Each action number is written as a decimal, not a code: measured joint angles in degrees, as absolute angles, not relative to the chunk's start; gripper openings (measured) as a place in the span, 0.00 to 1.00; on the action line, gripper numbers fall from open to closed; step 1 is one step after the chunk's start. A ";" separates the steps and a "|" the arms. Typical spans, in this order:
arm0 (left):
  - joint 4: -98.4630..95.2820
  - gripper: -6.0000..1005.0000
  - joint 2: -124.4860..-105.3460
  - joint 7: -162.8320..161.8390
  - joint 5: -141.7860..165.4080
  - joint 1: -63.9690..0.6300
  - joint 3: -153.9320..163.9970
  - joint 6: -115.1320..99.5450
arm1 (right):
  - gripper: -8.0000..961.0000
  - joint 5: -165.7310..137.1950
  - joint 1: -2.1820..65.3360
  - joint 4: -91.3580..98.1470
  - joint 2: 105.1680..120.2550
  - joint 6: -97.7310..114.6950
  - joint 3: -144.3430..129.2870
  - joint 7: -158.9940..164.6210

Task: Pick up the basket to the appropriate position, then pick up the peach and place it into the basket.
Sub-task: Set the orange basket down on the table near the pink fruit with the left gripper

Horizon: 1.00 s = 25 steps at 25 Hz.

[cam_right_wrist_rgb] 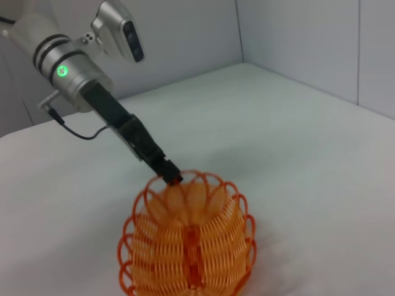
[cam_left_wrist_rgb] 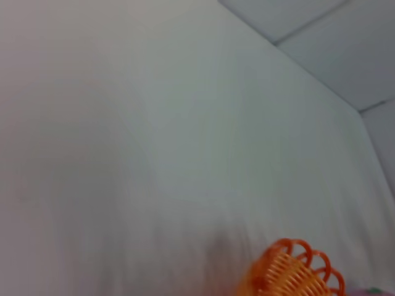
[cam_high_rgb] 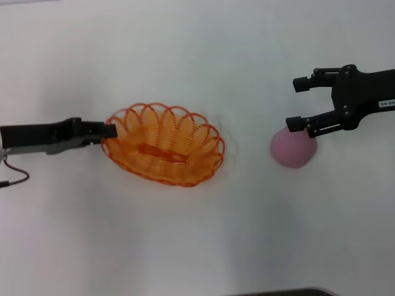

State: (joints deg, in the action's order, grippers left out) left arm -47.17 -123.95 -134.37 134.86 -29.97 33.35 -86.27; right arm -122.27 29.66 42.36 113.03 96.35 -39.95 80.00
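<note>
The orange wire-like basket [cam_high_rgb: 163,145] sits on the white table in the middle of the head view. My left gripper [cam_high_rgb: 110,131] is at its left rim and partly open, still opening. The right wrist view shows that same gripper at the basket [cam_right_wrist_rgb: 188,246]. A piece of the basket rim shows in the left wrist view [cam_left_wrist_rgb: 290,271]. The pale pink peach [cam_high_rgb: 294,149] lies on the table to the right of the basket. My right gripper [cam_high_rgb: 299,103] is open just beyond the peach, with its nearer finger over the peach's far edge.
The white table [cam_high_rgb: 197,240] stretches all around the basket and peach. Grey wall panels [cam_right_wrist_rgb: 308,37] stand behind the table. A dark edge [cam_high_rgb: 290,292] shows at the near side of the table.
</note>
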 joint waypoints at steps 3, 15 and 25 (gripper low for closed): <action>-47.15 0.27 -123.90 -134.41 134.82 -29.52 33.35 -88.64 | 0.99 -122.48 29.77 42.36 113.01 96.17 -39.89 80.07; -48.13 0.56 -123.75 -134.13 134.33 -28.48 33.13 -96.45 | 0.99 -122.61 29.80 42.36 113.03 95.79 -39.56 80.22; -52.61 0.61 -122.74 -124.33 132.70 -26.15 30.36 -94.27 | 0.99 -122.10 31.16 42.39 112.98 95.83 -36.82 83.88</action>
State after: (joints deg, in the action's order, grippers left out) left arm -52.61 -122.74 -124.33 132.70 -26.15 30.36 -94.27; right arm -122.10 31.16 42.39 112.98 95.83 -36.82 83.88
